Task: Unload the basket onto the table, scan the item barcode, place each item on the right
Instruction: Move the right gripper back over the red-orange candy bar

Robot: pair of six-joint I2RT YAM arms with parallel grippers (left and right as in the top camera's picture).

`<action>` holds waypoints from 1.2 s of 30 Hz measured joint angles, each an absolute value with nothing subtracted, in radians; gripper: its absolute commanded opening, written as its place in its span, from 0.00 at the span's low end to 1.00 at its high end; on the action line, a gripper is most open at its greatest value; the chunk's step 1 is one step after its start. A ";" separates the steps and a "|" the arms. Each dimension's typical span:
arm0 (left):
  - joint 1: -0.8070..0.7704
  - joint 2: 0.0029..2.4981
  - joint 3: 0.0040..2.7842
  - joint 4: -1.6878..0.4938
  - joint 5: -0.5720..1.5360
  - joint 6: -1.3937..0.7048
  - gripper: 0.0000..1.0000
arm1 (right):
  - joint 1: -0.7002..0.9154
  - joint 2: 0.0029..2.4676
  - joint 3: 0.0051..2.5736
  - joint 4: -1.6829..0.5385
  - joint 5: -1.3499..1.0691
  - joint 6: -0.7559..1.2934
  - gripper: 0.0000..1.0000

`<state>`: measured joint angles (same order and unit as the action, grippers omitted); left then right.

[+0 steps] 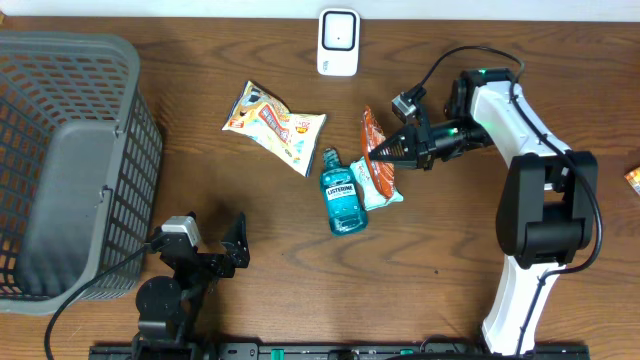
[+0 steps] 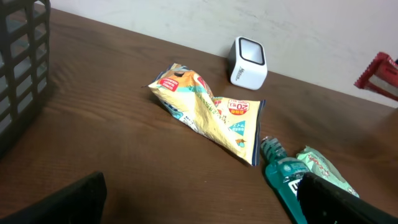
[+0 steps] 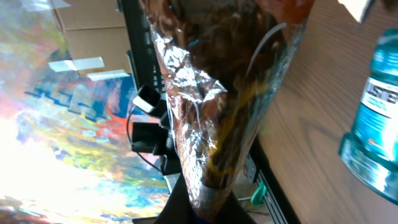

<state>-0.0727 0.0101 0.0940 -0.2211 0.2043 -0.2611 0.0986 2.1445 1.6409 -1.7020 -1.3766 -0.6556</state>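
Note:
My right gripper (image 1: 388, 151) is shut on the edge of an orange-red snack bag (image 1: 371, 133), held on edge well above the table. In the right wrist view the bag (image 3: 217, 93) looks shiny and brown, and it rises out of the shut gripper (image 3: 211, 208). The white barcode scanner (image 1: 338, 42) stands at the table's far edge, up and to the left of the bag; it also shows in the left wrist view (image 2: 247, 62). My left gripper (image 1: 207, 252) rests open near the front edge, holding nothing (image 2: 205, 205).
A yellow snack bag (image 1: 272, 125) lies left of centre. A teal mouthwash bottle (image 1: 343, 195) and a green packet (image 1: 388, 187) lie below the held bag. A grey basket (image 1: 70, 170) fills the left side. A small orange item (image 1: 633, 178) sits at the right edge.

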 measured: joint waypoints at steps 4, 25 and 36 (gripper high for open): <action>-0.073 0.010 0.094 -0.221 0.204 -0.261 0.98 | 0.107 2.144 1.641 -1.702 -1.399 -0.754 0.01; -0.073 0.010 0.094 -0.221 0.204 -0.261 0.98 | 0.154 2.144 1.608 -1.373 -0.955 -0.992 0.01; -0.073 0.010 0.094 -0.221 0.204 -0.261 0.98 | 0.263 2.145 1.560 -1.238 -0.522 -0.412 0.29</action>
